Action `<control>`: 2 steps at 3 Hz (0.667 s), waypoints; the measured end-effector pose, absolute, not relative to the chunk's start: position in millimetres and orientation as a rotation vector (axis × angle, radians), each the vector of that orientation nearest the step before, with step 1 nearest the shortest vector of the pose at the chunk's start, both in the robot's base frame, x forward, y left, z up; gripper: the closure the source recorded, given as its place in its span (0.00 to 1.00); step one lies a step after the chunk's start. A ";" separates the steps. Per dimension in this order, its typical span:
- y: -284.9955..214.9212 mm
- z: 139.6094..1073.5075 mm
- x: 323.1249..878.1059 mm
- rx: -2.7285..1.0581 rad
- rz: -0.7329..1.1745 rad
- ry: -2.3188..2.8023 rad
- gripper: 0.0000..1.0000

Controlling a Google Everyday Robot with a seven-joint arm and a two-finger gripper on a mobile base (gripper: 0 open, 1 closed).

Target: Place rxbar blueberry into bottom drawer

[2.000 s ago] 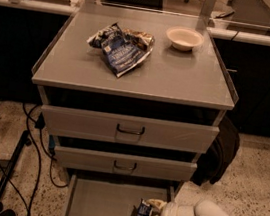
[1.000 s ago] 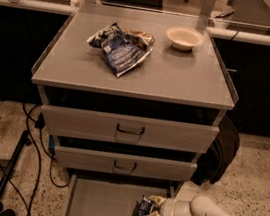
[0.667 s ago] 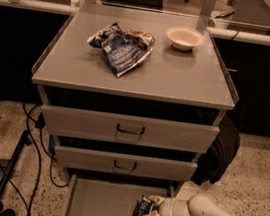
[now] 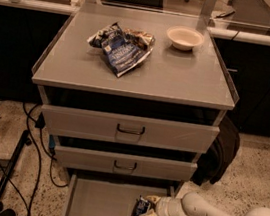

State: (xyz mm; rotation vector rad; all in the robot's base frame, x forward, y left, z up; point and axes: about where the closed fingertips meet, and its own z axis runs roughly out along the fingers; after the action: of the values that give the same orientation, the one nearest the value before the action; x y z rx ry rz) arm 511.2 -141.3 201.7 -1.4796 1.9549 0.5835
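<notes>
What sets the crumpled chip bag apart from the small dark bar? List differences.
The crumpled blue-and-silver chip bag is far larger than the small dark blue bar. The bag lies on the grey cabinet top; the bar is in the open bottom drawer, at the gripper. Both are blue wrappers.

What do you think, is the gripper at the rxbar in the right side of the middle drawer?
Not quite: the camera view shows the gripper at the rxbar in the right side of the bottom drawer, not the middle.
</notes>
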 end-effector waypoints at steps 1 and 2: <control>-134.7 176.8 518.5 -1.495 0.597 1.966 1.00; -123.5 154.3 520.7 -1.519 0.631 1.971 1.00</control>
State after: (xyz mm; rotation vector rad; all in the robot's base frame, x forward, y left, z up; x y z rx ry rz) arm 520.7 -123.5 154.3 -1.5185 1.9706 0.6306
